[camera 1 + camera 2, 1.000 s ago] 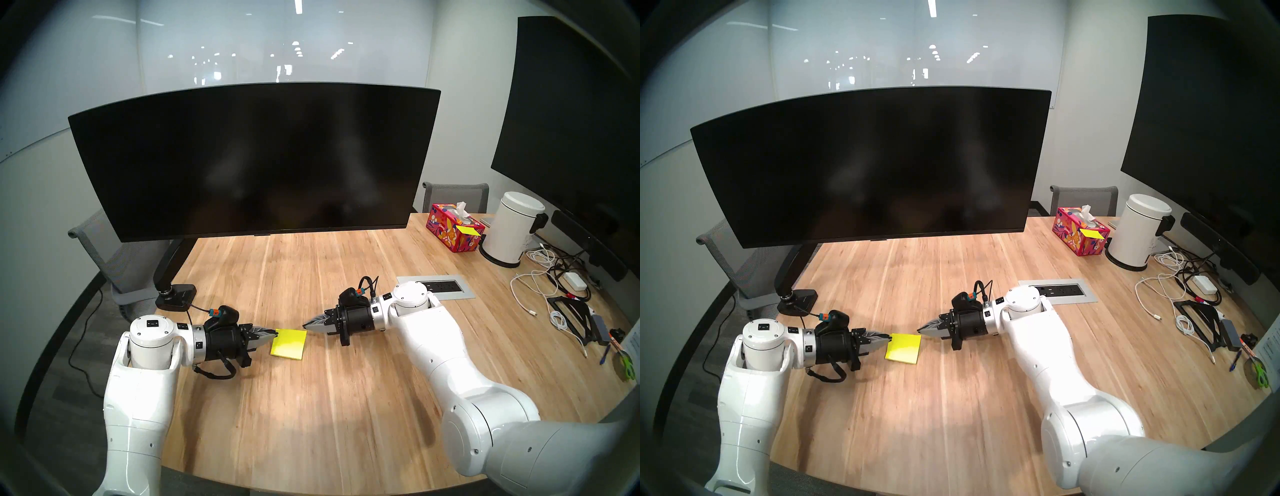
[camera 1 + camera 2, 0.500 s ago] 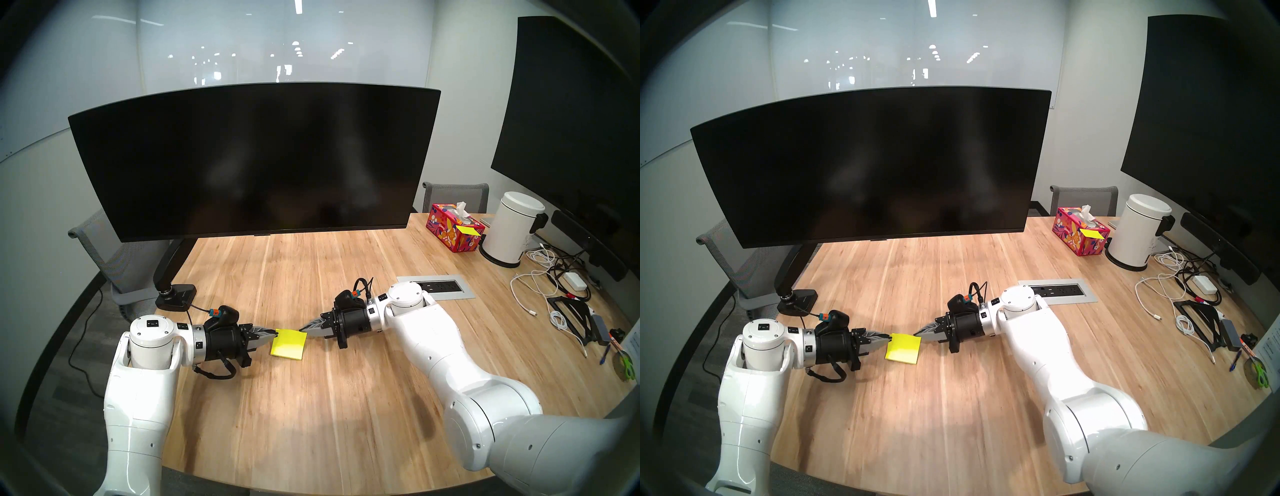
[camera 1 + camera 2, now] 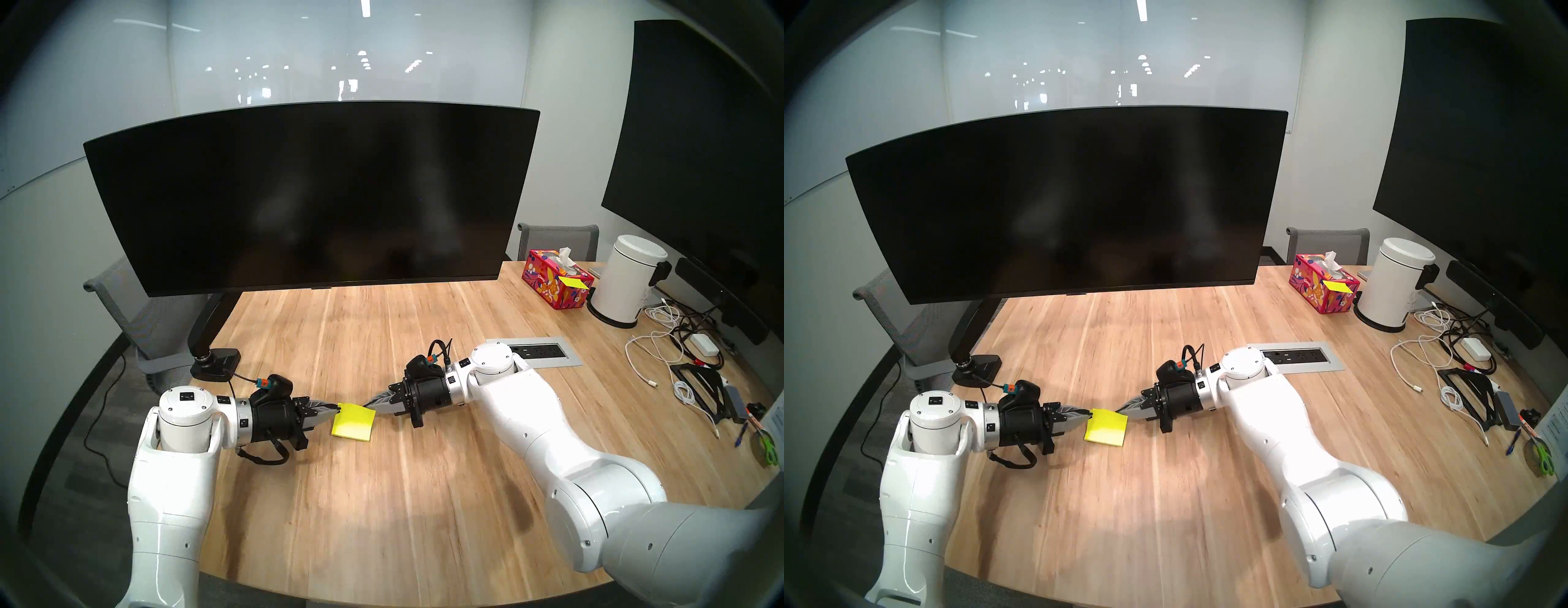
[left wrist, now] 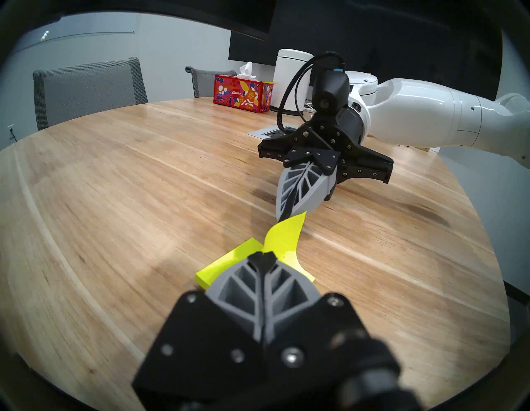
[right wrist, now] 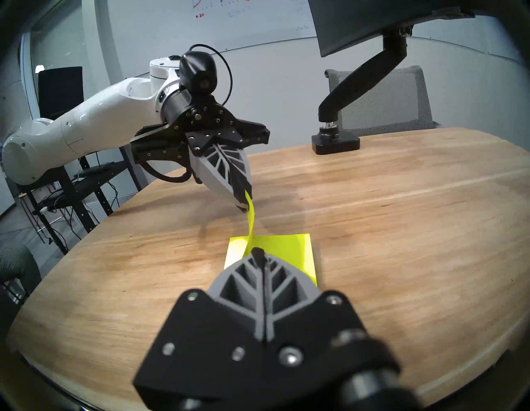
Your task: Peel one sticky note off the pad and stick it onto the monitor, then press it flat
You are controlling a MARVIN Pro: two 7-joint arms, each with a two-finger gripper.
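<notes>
The yellow pad [image 3: 352, 428] lies on the wooden table between my two arms, in front of the curved black monitor [image 3: 314, 195]. Its top sheet, the sticky note [image 4: 284, 238], curls up off the pad along the far edge. My left gripper [image 3: 338, 409] is shut at the pad's far-left corner, and in the right wrist view the sticky note [image 5: 250, 224] runs up into its tips [image 5: 243, 205]. My right gripper [image 3: 368, 403] is shut with nothing in it. Its tip rests over the pad's far-right corner, beside the note's raised free corner.
At the back right stand a red tissue box [image 3: 555, 284] carrying a loose yellow note, and a white bin [image 3: 628, 280]. Cables [image 3: 662, 348] and small tools lie on the right. A power outlet plate [image 3: 534, 350] sits behind my right wrist. The monitor arm's base [image 3: 216, 361] is at the left.
My right gripper has slid left onto the pad's far-right corner. The top sheet's far edge now dips lower at its right end. The left arm has not moved.
</notes>
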